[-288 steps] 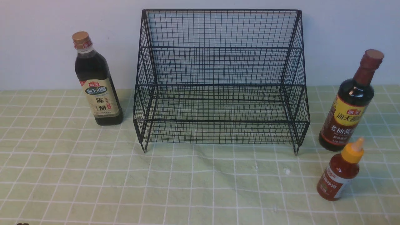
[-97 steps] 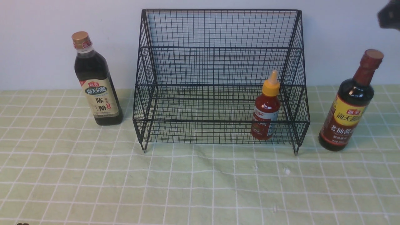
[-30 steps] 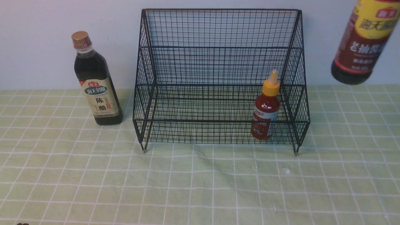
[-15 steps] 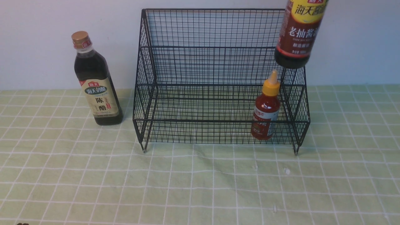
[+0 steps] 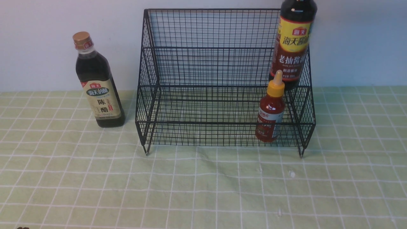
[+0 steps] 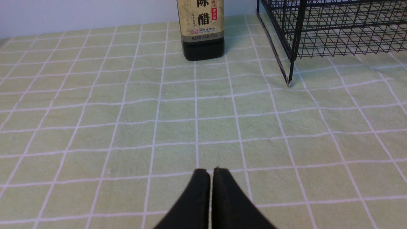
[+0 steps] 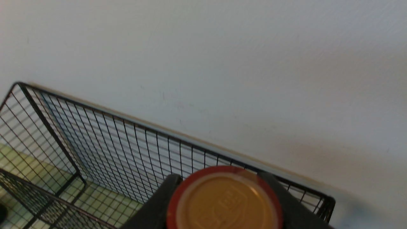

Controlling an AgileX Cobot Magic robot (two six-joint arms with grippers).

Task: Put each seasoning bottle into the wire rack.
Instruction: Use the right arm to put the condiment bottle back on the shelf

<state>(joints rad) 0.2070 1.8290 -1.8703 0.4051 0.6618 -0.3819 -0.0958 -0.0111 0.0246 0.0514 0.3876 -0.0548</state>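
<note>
The black wire rack [image 5: 222, 63] stands mid-table against the wall. The small red bottle with a yellow nozzle [image 5: 270, 109] stands on its floor at the right end. The dark bottle with the yellow-red label [image 5: 292, 47] is upright at the right end of the rack, its top cut off by the frame; whether its base rests there I cannot tell. In the right wrist view my right gripper [image 7: 222, 190] is shut on its red-rimmed cap [image 7: 224, 203]. The gold-capped bottle [image 5: 98, 82] stands left of the rack. My left gripper [image 6: 211, 171] is shut and empty over the cloth.
A green checked tablecloth [image 5: 203, 190] covers the table. A white wall [image 5: 349, 47] runs close behind the rack. In the left wrist view, the gold-capped bottle's base [image 6: 202, 47] and the rack's front corner leg [image 6: 289, 73] lie ahead of the left gripper.
The yellow-red labelled bottle has travelled up and left, from the table at the right of the rack to the rack's right end. The left gripper has stayed put.
</note>
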